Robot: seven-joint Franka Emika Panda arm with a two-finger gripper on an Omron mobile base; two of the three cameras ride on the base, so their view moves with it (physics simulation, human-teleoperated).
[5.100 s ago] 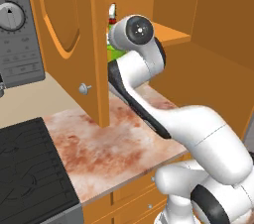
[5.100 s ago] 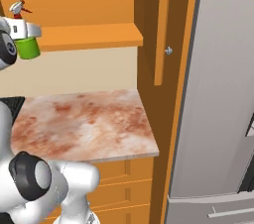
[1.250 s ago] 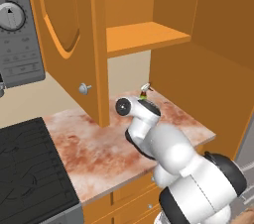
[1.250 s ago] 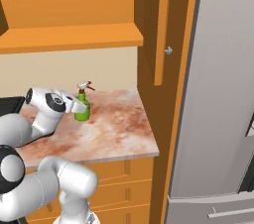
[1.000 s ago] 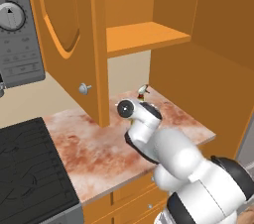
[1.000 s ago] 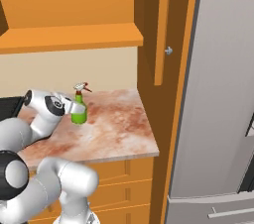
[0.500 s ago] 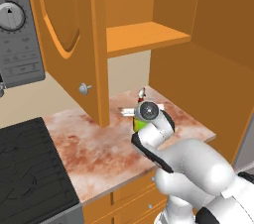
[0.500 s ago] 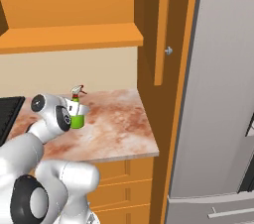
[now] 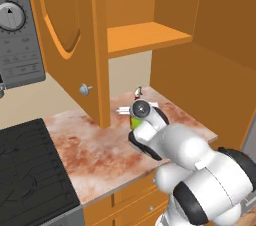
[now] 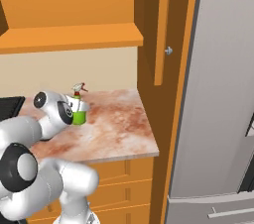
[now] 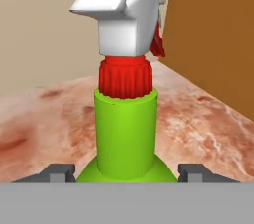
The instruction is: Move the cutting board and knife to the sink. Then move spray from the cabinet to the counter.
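Observation:
The spray [image 11: 126,129] is a green bottle with a red collar and a white trigger nozzle. It stands upright, low over the back of the counter [image 9: 95,150], below the open cabinet [image 9: 145,35]. My gripper [image 11: 126,173] is shut on the spray's body, one fingertip [image 11: 62,171] against each side. In the right base view the spray [image 10: 78,114] sits just right of my hand, over the marbled counter [image 10: 119,129]. I cannot tell whether its base touches the stone. The left base view shows a sliver of the spray [image 9: 133,121] beside the wrist. The cutting board, knife and sink are out of view.
The cabinet door [image 9: 65,30] hangs open to the left, its knob [image 9: 85,89] above the counter. A black stove top [image 9: 25,170] and a microwave [image 9: 17,35] lie further left. A tall wooden panel and a grey fridge [image 10: 223,94] bound the counter on the right.
The hand has sunk far with the spray, moving right from the cabinet shelf to low over the counter. The arm's elbow has swung over to the left. The jaws hold the same width.

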